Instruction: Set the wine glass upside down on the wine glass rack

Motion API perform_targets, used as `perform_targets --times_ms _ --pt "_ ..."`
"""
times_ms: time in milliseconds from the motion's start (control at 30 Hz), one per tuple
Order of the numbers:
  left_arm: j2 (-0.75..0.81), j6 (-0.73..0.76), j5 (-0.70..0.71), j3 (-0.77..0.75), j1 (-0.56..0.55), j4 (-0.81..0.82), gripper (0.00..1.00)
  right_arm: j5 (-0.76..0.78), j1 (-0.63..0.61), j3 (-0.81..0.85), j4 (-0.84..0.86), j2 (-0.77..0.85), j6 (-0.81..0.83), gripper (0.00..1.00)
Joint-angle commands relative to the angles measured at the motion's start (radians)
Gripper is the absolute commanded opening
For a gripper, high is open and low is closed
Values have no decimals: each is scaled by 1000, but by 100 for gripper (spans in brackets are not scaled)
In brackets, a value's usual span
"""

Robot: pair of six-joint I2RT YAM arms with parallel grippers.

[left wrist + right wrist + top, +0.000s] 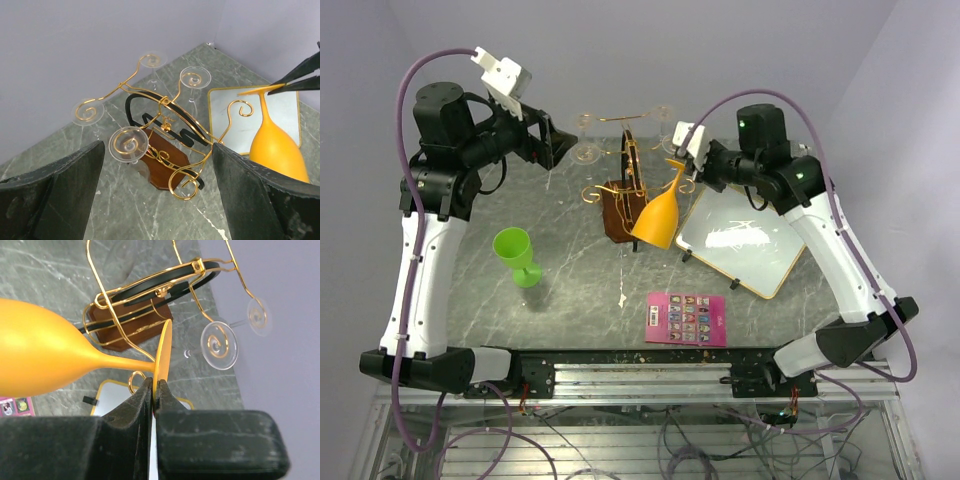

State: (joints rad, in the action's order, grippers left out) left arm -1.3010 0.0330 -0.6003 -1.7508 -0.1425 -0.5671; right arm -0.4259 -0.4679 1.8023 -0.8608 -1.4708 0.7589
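Right gripper is pinched shut on the edge of the foot of the orange wine glass. The glass hangs bowl-down just beside the right side of the wine glass rack, not on it yet. Left gripper is spread wide with nothing in it, off to the rack's left. My take: feed the stem into the free scroll arm, get the foot sitting level on the wire before letting go, and don't bump the clear glasses hanging there.
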Motion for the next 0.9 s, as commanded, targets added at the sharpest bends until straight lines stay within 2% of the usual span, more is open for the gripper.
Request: perform_targets --times_ms 0,300,867 --pt "0 -23 4 6 16 37 98 200 -65 -18 15 -2 54 0" --pt "-1 -22 -14 10 27 41 98 377 -141 -44 53 -28 86 0" --pt "-1 -14 -21 11 29 38 98 593 -217 -101 125 -68 130 0"
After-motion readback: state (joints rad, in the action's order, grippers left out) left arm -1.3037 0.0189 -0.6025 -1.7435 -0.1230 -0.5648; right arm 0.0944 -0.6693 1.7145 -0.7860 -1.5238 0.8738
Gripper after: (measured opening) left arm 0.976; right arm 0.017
